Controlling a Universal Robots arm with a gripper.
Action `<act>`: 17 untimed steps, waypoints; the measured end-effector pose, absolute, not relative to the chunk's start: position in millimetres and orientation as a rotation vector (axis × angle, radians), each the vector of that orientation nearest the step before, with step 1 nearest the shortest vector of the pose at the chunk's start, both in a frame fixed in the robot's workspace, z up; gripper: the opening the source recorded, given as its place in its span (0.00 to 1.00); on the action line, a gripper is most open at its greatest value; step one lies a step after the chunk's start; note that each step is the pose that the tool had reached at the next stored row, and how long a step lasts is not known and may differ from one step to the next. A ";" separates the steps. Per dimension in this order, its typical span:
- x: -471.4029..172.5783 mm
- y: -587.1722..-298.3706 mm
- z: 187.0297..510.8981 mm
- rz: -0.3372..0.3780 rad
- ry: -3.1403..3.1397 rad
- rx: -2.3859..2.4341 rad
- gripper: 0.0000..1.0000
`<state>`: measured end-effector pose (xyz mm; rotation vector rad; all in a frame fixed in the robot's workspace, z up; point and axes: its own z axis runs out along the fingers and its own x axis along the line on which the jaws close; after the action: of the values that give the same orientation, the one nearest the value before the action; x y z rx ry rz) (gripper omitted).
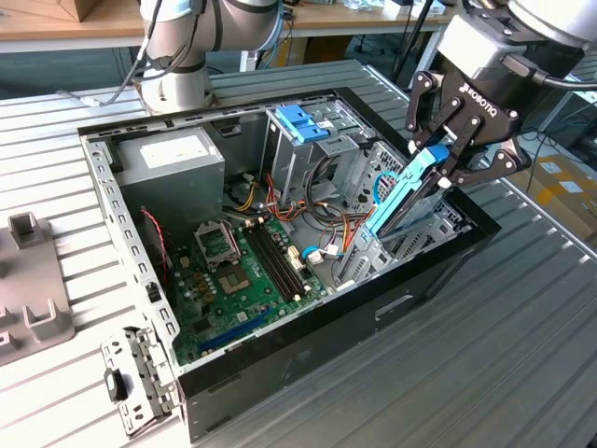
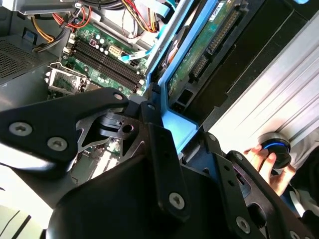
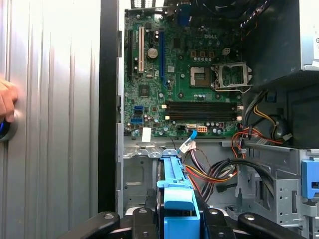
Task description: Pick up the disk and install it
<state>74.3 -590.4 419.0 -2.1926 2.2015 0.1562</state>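
While disk (image 1: 401,198) is clenched by gripper (image 1: 444,161), tilted over computer case (image 1: 373,317), pickup is done; seating not yet completed.

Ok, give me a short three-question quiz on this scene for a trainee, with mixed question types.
1. True or false: the gripper is shut on the disk.
2. The disk is: A flat on the table; B tilted over the open computer case; C lying on the motherboard.
3. In the first wrist view, what part of a person shows outside the case?
Key: 1 true. 2 B. 3 a hand.
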 end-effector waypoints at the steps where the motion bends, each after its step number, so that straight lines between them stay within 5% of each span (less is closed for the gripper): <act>1: 74.3 -590.4 418.2 0.156 2.202 -2.193 0.37; 17: 74.3 -590.3 413.4 0.156 2.202 -2.193 0.37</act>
<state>74.3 -590.3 413.4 -2.1927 2.2015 0.1562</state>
